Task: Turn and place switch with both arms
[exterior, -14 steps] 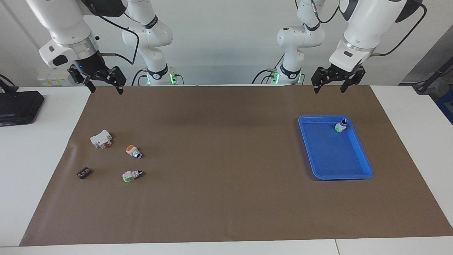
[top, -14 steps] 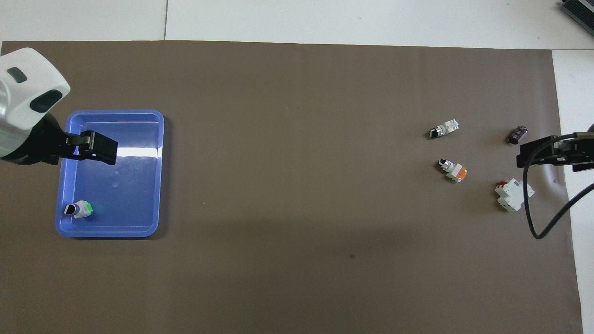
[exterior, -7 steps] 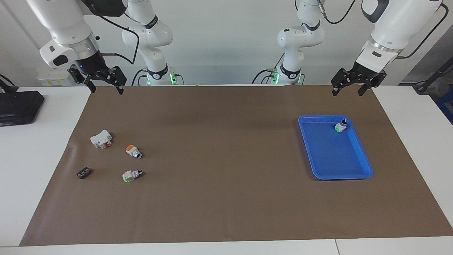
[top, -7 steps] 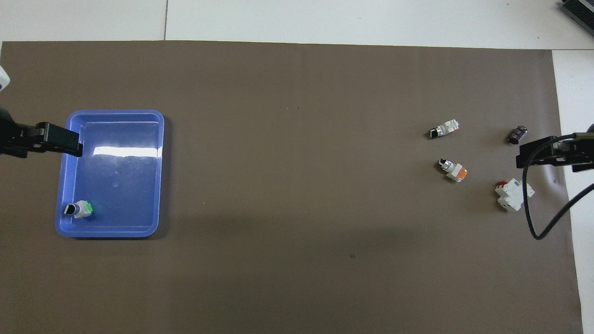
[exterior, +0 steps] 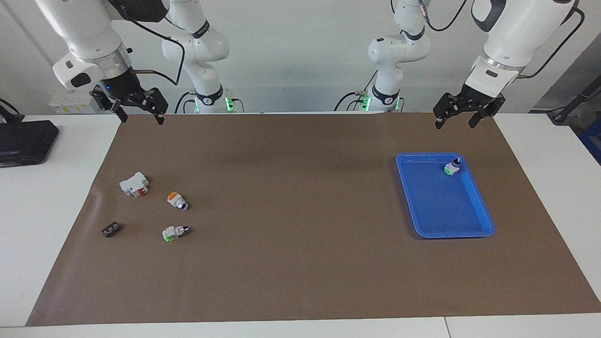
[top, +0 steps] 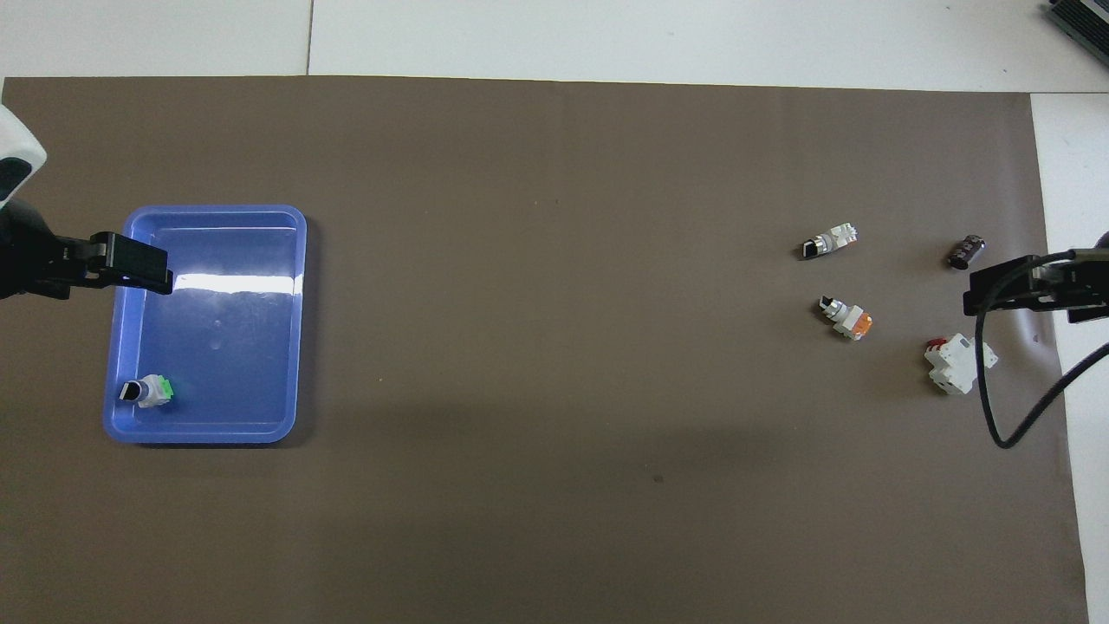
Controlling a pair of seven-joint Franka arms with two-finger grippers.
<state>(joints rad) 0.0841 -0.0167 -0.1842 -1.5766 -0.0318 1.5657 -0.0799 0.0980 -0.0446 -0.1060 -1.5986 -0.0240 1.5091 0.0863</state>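
Note:
One switch (exterior: 452,167) with a green block lies in the blue tray (exterior: 441,220), in the corner nearest the robots; it also shows in the overhead view (top: 147,392). A switch with an orange block (exterior: 176,200) and another with a green block (exterior: 173,232) lie on the brown mat toward the right arm's end. My left gripper (exterior: 454,125) is open and empty, raised over the mat by the tray. My right gripper (exterior: 142,120) is open and empty, raised over the mat's corner; that arm waits.
A bigger white block with a red mark (exterior: 134,184) and a small black ridged piece (exterior: 110,229) lie on the mat (exterior: 300,234) beside the two loose switches. A black box (exterior: 23,143) sits on the white table past the right arm's end of the mat.
My left gripper has drawn away from over the tray toward the left arm's end of the table, then come slightly back. The right arm and all the objects have not moved.

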